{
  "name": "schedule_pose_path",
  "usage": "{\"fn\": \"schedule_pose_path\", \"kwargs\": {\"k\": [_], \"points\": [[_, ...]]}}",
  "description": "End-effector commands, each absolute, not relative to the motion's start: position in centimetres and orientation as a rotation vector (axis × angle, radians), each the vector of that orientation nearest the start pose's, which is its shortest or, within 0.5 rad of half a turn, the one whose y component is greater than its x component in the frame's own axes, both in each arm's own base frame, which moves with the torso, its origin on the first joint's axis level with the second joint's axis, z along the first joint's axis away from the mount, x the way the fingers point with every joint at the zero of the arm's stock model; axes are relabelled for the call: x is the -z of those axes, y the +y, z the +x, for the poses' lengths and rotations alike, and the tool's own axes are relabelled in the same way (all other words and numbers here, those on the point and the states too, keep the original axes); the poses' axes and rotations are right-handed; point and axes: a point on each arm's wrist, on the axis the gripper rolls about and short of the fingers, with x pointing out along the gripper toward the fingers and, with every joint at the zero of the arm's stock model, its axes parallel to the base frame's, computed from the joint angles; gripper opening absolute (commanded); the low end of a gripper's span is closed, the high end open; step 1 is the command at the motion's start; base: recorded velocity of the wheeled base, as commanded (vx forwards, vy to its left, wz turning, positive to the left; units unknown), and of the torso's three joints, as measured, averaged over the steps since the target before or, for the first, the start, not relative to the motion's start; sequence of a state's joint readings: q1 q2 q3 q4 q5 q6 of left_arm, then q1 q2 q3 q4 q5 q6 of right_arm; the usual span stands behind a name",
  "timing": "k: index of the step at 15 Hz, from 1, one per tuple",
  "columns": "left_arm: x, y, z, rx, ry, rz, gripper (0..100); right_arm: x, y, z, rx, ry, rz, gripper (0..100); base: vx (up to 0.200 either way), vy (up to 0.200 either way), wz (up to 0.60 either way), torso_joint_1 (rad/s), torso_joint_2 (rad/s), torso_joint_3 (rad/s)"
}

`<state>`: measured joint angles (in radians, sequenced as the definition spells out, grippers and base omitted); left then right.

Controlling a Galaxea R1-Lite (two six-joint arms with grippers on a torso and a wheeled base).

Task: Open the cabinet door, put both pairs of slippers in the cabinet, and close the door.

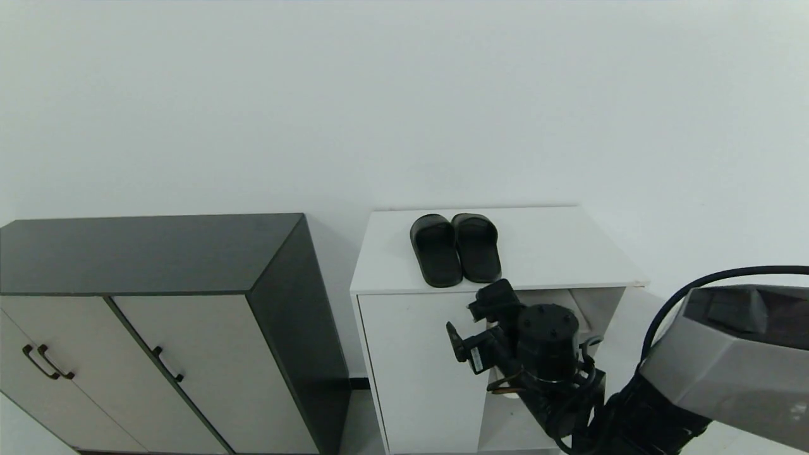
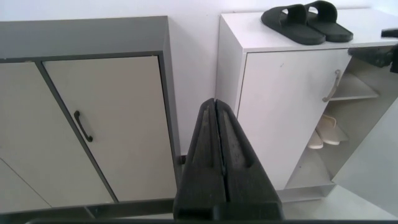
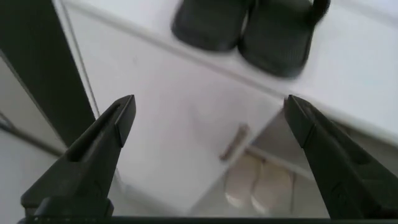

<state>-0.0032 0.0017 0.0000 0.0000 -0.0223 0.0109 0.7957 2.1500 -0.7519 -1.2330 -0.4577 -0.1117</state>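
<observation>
A pair of black slippers (image 1: 455,248) (image 2: 308,22) (image 3: 249,22) lies on top of the white cabinet (image 1: 556,246). The cabinet's left door (image 1: 417,366) (image 2: 286,106) is closed and carries a slim handle (image 2: 333,86) (image 3: 233,142). Its right half stands open, and a pair of white slippers (image 2: 328,132) (image 3: 258,183) rests on a shelf inside. My right gripper (image 1: 480,322) (image 3: 209,106) hangs open in front of the cabinet, just below the top's front edge, holding nothing. In the left wrist view my left gripper (image 2: 217,155) is shut and empty, well back from both cabinets.
A wider cabinet (image 1: 152,253) with a dark top and pale doors with black handles (image 1: 167,364) (image 2: 83,126) stands to the left of the white one, a narrow gap between them. A plain white wall rises behind both.
</observation>
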Motion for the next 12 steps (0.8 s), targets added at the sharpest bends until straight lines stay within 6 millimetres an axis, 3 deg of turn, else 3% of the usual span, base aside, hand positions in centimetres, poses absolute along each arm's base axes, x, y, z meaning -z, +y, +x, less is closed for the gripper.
{"fn": "schedule_pose_path", "kwargs": {"k": [1,4,11,12], "points": [[-7.6,0.0,-2.3,0.026,0.001,0.011,0,-13.2,25.4,26.5,-0.311,0.062,-0.097,100,0.000,0.000,0.00,0.000,0.00,0.000],[-7.6,0.0,-2.3,0.026,0.001,0.012,0,-15.5,25.9,27.3,-0.206,0.128,-0.019,100,0.000,0.000,0.00,0.000,0.00,0.000],[-7.6,0.0,-2.3,0.025,0.001,0.015,0,-14.4,26.0,27.2,-0.201,0.164,-0.002,100,0.000,0.000,0.00,0.000,0.00,0.000],[-7.6,0.0,-2.3,0.025,0.001,0.015,0,-14.3,26.0,27.1,-0.201,0.167,-0.004,100,0.200,0.000,0.00,-0.002,0.00,0.002]]}}
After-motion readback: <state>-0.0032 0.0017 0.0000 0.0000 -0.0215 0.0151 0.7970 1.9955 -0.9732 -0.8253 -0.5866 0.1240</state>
